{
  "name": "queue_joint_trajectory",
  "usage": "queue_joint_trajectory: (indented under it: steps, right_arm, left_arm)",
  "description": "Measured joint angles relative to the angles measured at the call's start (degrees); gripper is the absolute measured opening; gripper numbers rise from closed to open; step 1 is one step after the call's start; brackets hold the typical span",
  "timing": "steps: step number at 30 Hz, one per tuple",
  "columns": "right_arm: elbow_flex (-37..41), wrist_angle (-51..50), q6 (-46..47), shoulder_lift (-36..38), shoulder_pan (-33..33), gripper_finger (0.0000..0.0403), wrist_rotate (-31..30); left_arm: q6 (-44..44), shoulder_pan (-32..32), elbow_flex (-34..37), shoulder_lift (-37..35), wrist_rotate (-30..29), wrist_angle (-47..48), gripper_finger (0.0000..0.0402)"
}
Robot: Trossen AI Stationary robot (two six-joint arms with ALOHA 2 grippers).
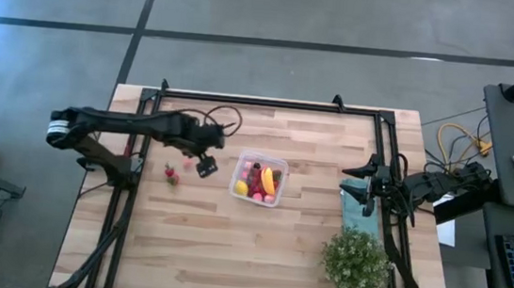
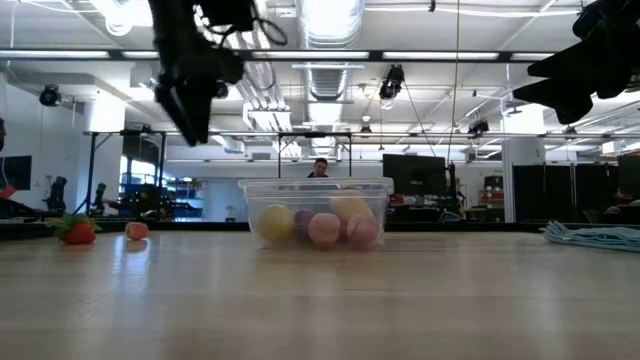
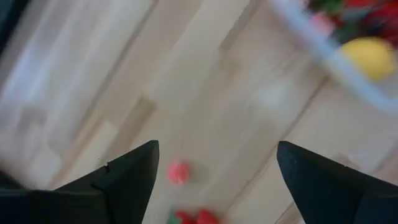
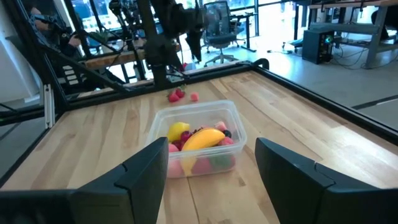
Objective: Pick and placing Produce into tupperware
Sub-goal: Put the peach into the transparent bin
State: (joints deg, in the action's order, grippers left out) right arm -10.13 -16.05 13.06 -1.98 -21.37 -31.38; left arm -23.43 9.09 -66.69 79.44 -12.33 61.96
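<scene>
- Near the table's middle sits the tupperware, a clear box already holding most of the produce: a yellow lemon, an orange-yellow curved piece and several pink and red berries.
- Three pieces remain out on the bare wood, well apart from the box on its left side: a pink berry and, just beside it, two red berries, one of which seems to carry a green top, though the wrist view blurs it.
- Above the strip between those berries and the box, the left gripper hangs clear of the table, its fingers spread wide and holding nothing.
- At the table's right edge the right gripper waits over the teal cloth, fingers also apart and empty, with the green plant nearer the front.
- Judging from this, the next pick is one of the three loose berries.
- The risk lies in their closeness: a finger coming down between them could knock the neighbour away, and round, small fruit may roll on the smooth wood or squirt from the pads if pinched off-centre.
</scene>
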Motion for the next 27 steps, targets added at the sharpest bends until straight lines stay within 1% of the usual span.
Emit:
queue_joint_trajectory:
  steps: [4, 6, 9, 12, 16, 21, 23, 27]
  right_arm:
    - [0.0, 0.0, 0.0, 0.0, 0.0, 0.0233, 0.0]
    - [0.0, 0.0, 0.0, 0.0, 0.0, 0.0233, 0.0]
    - [0.0, 0.0, 0.0, 0.0, 0.0, 0.0233, 0.0]
    - [0.0, 0.0, 0.0, 0.0, 0.0, 0.0233, 0.0]
    - [0.0, 0.0, 0.0, 0.0, 0.0, 0.0233, 0.0]
    - [0.0, 0.0, 0.0, 0.0, 0.0, 0.0233, 0.0]
    - [0.0, 0.0, 0.0, 0.0, 0.0, 0.0233, 0.0]
    - [0.0, 0.0, 0.0, 0.0, 0.0, 0.0233, 0.0]
  left_arm:
    - [-6.5, 0.2, 7.9, -2.5, 0.4, -3.1, 0.0311]
    - [-8.6, 1.1, 12.1, -2.6, 2.5, -2.8, 0.0311]
    - [-12.1, 3.6, 18.6, -2.6, 8.4, -2.6, 0.0311]
    - [-13.8, 6.0, 23.2, -2.6, 9.9, -2.6, 0.0311]
    - [-13.8, 6.8, 24.3, -3.7, 7.5, -4.7, 0.0311]
    - [-13.2, 7.1, 24.6, -4.5, 7.3, -14.1, 0.0311]
    - [-11.9, 7.7, 25.0, -3.2, 7.3, -16.0, 0.0311]
    - [-9.8, 9.4, 25.1, 1.8, 7.3, -14.4, 0.03]
